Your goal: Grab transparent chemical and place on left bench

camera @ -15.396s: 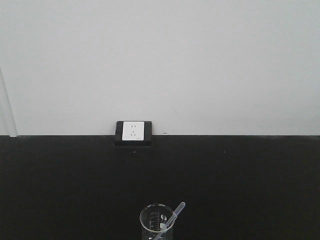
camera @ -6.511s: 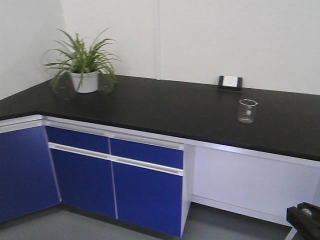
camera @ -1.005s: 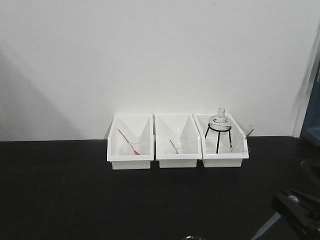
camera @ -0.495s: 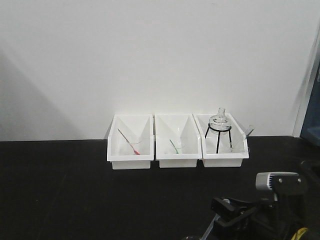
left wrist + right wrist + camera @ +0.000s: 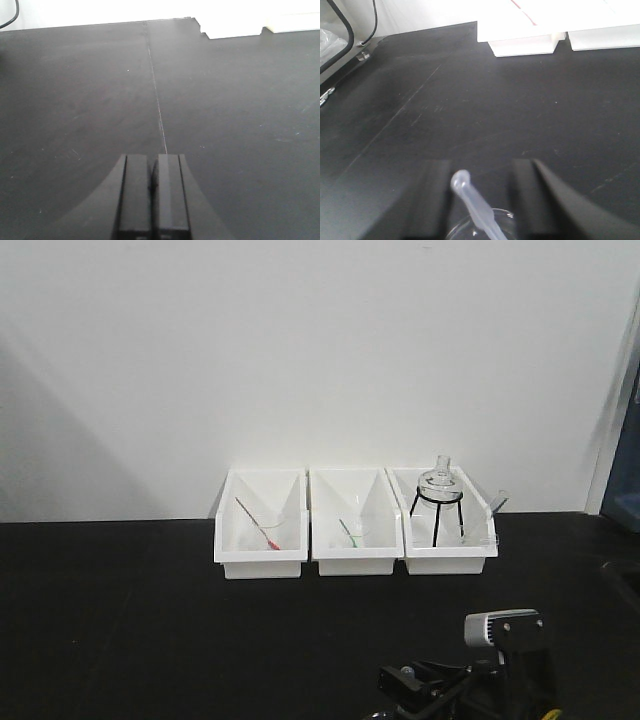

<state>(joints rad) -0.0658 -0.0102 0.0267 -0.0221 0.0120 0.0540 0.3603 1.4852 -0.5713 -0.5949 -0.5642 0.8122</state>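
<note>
The transparent chemical (image 5: pixel 470 197), a clear pipette with a small bulb end, leans out of a clear beaker (image 5: pixel 502 215) on the black bench at the bottom of the right wrist view. My right gripper (image 5: pixel 479 170) is open, with one finger on each side of the pipette's bulb. A gap shows between the bulb and the right-hand finger (image 5: pixel 525 195). In the front view the right gripper (image 5: pixel 420 685) is low, right of centre. My left gripper (image 5: pixel 152 165) is shut on nothing above bare black bench (image 5: pixel 225 110).
Three white bins stand against the back wall. The left bin (image 5: pixel 262 562) holds a red-tinted dropper (image 5: pixel 258 525). The middle bin (image 5: pixel 357 562) holds a green-tinted one (image 5: pixel 348 533). The right bin (image 5: pixel 450 560) holds a round flask (image 5: pixel 437 483) on a black stand. A cable (image 5: pixel 374 22) hangs at the bench's left end.
My right arm has swept left along the bottom of the front view, from the right edge to near centre, bringing the pipette with it.
</note>
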